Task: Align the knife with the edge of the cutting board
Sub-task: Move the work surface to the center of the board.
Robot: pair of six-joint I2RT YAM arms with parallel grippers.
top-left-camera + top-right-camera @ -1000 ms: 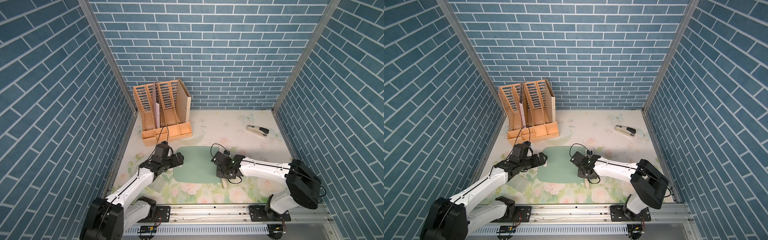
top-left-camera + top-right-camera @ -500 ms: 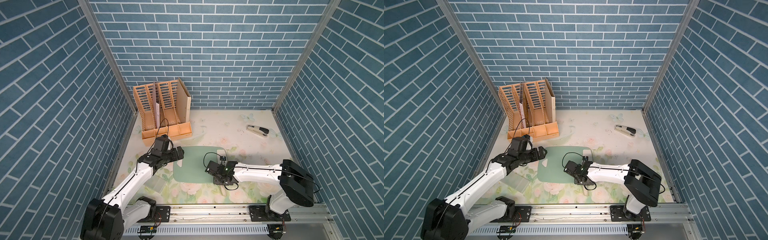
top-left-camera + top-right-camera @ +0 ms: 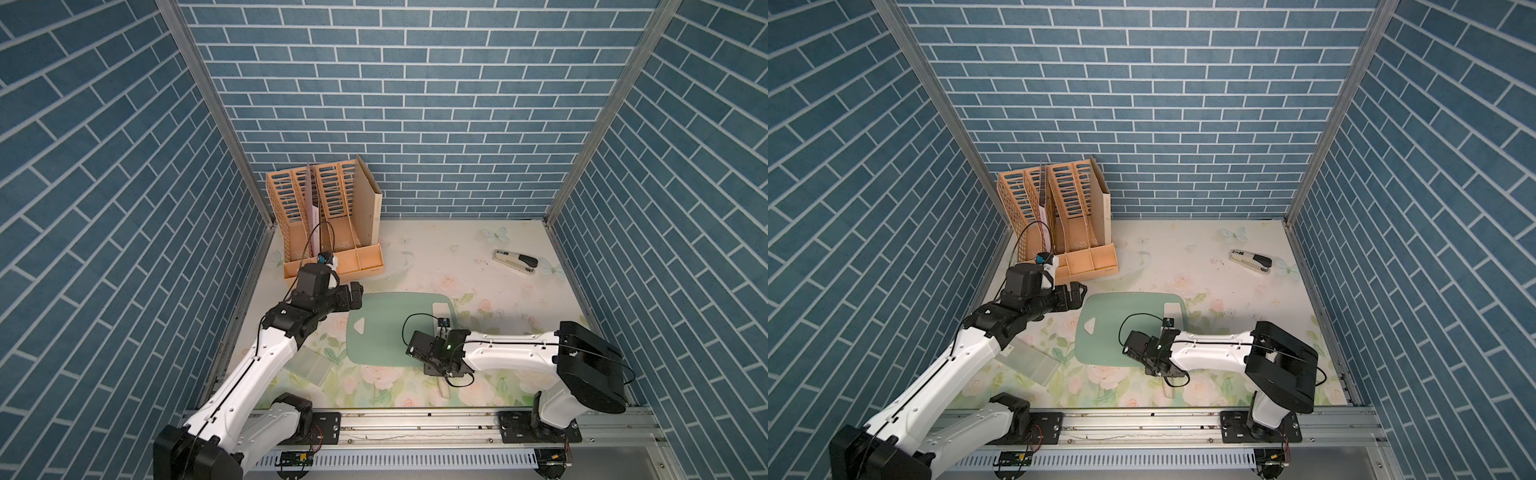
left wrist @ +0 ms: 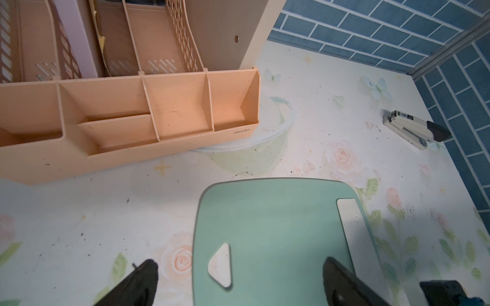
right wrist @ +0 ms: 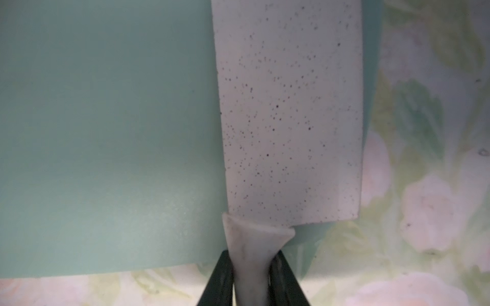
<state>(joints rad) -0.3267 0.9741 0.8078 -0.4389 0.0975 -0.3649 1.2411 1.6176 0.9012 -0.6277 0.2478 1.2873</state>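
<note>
The pale-green cutting board (image 3: 382,345) (image 3: 1108,311) lies flat in the middle of the table, its triangular hole toward the left. The knife (image 3: 441,309) (image 3: 1174,309) rests on the board, its speckled whitish blade (image 5: 289,119) running close along the board's right side (image 5: 106,132). The cream handle juts past the near edge. My right gripper (image 3: 440,368) (image 5: 252,280) is shut on that handle. My left gripper (image 3: 355,293) (image 4: 240,265) hovers open over the board's far left corner (image 4: 265,225), holding nothing.
An orange file organiser (image 3: 328,232) stands at the back left, close behind the left gripper. A black-and-silver stapler (image 3: 515,262) lies at the back right. A translucent greenish piece (image 3: 309,365) sits by the left arm. Brick walls close in three sides.
The right gripper has shifted a little left and toward the front with the knife handle in it. The left gripper has drawn back toward the organiser, staying open.
</note>
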